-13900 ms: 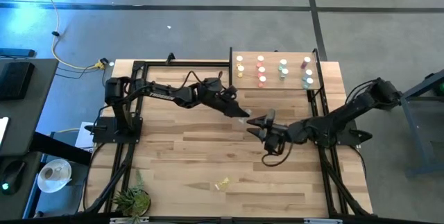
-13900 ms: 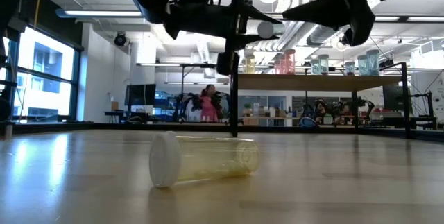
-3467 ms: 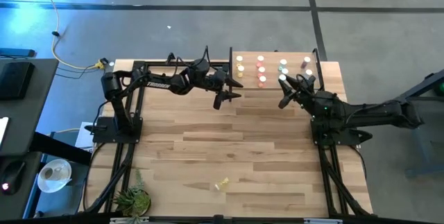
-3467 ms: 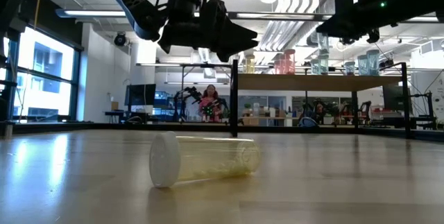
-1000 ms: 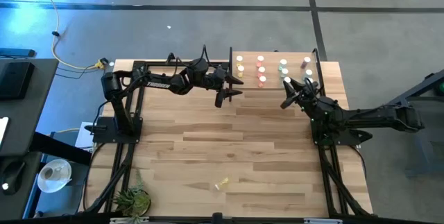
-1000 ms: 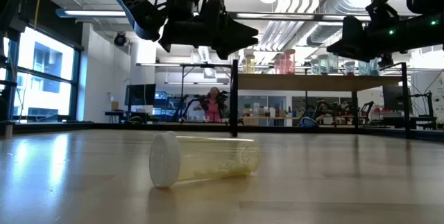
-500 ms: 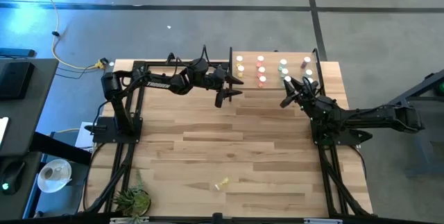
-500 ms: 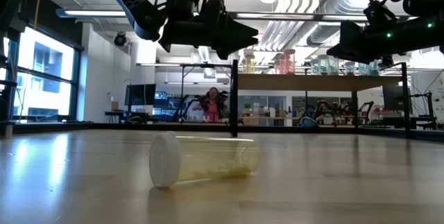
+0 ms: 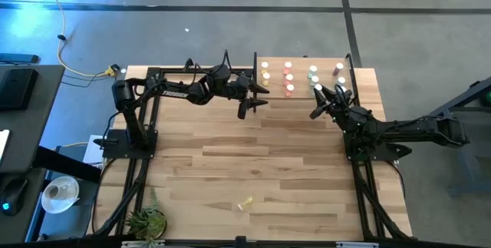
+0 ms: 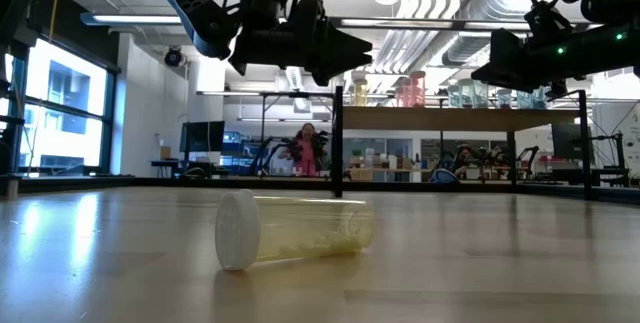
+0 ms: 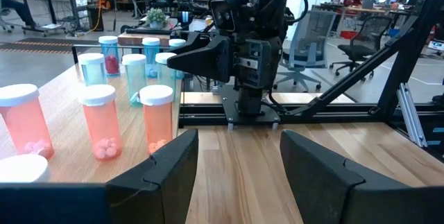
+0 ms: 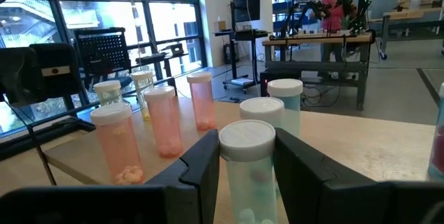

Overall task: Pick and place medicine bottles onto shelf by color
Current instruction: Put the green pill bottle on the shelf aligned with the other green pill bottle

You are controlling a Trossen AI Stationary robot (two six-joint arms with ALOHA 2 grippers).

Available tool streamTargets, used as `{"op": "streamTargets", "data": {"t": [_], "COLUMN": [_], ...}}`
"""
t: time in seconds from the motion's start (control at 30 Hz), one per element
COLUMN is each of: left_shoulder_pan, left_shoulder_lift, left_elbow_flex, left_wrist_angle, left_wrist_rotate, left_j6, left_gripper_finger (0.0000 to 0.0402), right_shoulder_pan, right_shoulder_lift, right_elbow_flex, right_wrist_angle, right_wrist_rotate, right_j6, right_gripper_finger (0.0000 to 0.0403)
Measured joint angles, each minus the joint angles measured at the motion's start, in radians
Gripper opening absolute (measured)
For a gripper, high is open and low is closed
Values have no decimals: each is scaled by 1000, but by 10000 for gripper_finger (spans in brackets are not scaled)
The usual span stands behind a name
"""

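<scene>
My right gripper [image 12: 239, 158], clamped on an upright teal bottle [image 12: 248, 165], hovers at the shelf [image 9: 303, 98] near edge; teal column directly beyond.

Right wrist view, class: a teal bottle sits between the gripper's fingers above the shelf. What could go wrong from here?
1. The right gripper holds the teal bottle close to standing teal bottles; setting it down could topple them.
2. It might land among the pink bottles, in the wrong colour group.
3. The yellow bottle lying on the table could roll.
</scene>
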Motion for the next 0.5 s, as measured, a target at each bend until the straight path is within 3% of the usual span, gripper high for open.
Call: {"op": "streamTargets", "data": {"t": [0.5], "left_shoulder_pan": [0], "left_shoulder_lift": [0], "left_elbow_flex": [0], "left_wrist_angle": [0], "left_wrist_rotate": [0], "left_j6": [0], "left_gripper_finger": [195], "right_shoulder_pan": [0], "right_shoulder_lift": [0], "right_elbow_flex": [0], "right_wrist_angle": [0], "right_wrist_rotate": [0], "right_j6": [-11], "right_gripper_finger": [133]}}
